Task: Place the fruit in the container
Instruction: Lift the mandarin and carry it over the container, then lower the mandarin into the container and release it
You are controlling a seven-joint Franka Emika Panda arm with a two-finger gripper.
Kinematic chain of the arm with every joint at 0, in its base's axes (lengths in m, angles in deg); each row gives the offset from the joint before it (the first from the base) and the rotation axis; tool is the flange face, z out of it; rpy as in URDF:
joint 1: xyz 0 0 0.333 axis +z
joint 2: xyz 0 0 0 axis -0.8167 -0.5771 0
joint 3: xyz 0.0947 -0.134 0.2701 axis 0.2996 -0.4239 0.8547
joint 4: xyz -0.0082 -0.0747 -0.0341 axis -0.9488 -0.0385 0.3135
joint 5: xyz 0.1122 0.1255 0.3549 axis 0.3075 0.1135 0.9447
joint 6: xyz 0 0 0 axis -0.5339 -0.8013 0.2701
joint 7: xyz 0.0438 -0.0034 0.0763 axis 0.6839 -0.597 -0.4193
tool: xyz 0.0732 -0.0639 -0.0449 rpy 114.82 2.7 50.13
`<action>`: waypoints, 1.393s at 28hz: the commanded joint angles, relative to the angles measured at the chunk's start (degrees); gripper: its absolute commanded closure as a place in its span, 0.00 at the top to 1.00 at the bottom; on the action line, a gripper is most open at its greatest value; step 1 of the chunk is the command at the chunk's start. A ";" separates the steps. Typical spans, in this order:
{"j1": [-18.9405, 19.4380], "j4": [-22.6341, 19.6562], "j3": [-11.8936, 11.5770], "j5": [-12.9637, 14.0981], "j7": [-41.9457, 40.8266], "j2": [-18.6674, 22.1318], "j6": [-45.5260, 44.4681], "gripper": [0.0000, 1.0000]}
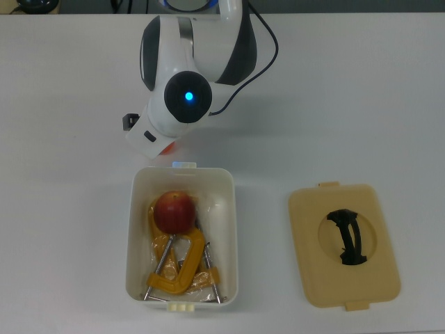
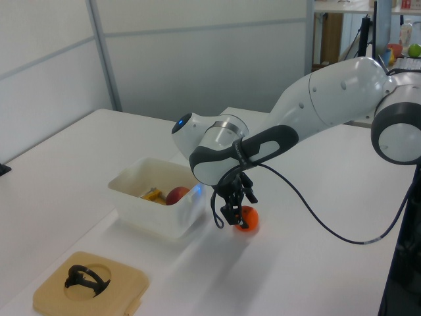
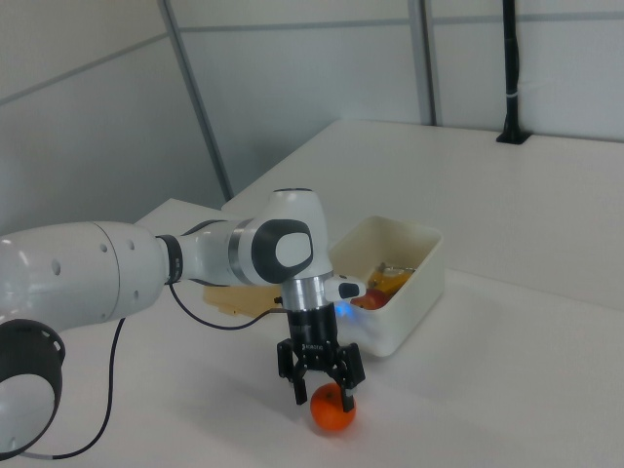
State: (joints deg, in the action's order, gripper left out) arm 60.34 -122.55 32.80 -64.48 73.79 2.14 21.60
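So the black two-finger gripper point(image 3: 322, 390) stood spread apart astride the bright round orange point(image 3: 333, 409) — not yet clamped — just beside the cream-white plastic tub point(image 2: 154, 214), where the dark red apple point(image 1: 174, 211) already lay among yellow metal clamps point(image 1: 182, 268).

The container point(image 1: 231, 229) is open at the top, but its floor is largely taken up by the apple point(image 1: 174, 211) and the yellow C-clamps point(image 1: 179, 268), with bare room left along the top view's right wall. The orange point(image 3: 332, 409) is straddled from above by the gripper point(image 3: 322, 391), so access to it from overhead is blocked by the arm point(image 1: 191, 66). The table point(image 1: 348, 90) between the container and the lid point(image 1: 344, 245) is left unobstructed.
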 commanded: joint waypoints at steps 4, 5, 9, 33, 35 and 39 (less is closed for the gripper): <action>0.38 0.04 -0.05 -1.65 -1.11 -1.71 0.47 1.00; 0.38 0.05 -0.04 -1.65 -1.11 -1.80 0.83 0.94; 0.38 0.31 0.40 -1.12 -1.20 -1.72 1.53 0.26; -0.14 11.21 0.48 11.71 7.22 6.19 15.46 0.08; -0.14 10.95 0.48 11.63 10.13 5.84 20.05 0.12; -0.14 9.89 0.48 11.01 14.36 4.09 28.50 0.28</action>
State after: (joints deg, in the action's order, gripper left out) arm 59.99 -111.94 33.72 -53.92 83.32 8.12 41.97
